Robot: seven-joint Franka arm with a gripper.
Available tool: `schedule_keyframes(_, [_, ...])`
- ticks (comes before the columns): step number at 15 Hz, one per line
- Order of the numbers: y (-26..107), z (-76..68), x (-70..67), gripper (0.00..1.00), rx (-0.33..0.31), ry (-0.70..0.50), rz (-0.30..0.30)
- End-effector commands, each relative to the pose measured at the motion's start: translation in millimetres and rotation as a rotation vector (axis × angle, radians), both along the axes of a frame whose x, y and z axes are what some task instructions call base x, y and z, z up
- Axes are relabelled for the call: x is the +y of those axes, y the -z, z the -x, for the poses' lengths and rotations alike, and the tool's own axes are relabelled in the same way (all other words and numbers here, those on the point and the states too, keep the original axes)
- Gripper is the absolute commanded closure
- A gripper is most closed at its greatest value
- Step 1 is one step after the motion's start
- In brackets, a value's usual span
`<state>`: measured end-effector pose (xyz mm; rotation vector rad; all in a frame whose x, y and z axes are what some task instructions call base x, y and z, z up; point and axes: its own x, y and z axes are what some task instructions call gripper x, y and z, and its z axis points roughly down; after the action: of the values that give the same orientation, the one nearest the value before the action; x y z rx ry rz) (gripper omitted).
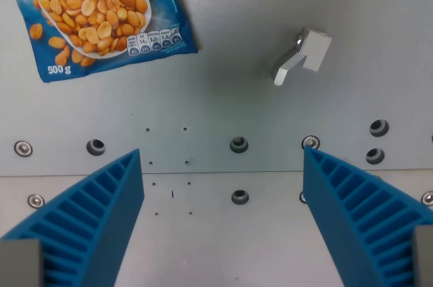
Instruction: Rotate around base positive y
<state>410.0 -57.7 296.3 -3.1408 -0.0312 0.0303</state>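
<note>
Wrist view looks straight down onto a grey metal desk, and the jaws of the gripper stand spread wide, with nothing between them but bare plate. Each blue ribbed finger comes up from a bottom corner of the wrist view, one on its left and the other on its right, tips angled toward the middle.

A blue peanut bag lies flat at the top of the wrist view's left, printed with a heap of nuts and the mark "500 g" (its upper part runs out of sight). Well apart from it, toward the wrist view's right, a small white block with an angled arm sits on the desk, throwing a soft shadow.

Between the fingers the desk shows a seam running across, several dark bolt holes, a few bright screws and a scatter of tiny pinholes. Neither finger touches the bag or the block.
</note>
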Motion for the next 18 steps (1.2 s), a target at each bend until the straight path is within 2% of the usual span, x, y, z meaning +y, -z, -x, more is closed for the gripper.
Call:
schedule_keyframes(1, [-2.6, -0.1, -0.1, 0.0, 0.007, -0.001, 0.001])
schedule_keyframes(18, [-2.6, -0.1, -0.1, 0.0, 0.233, 0.0, 0.001])
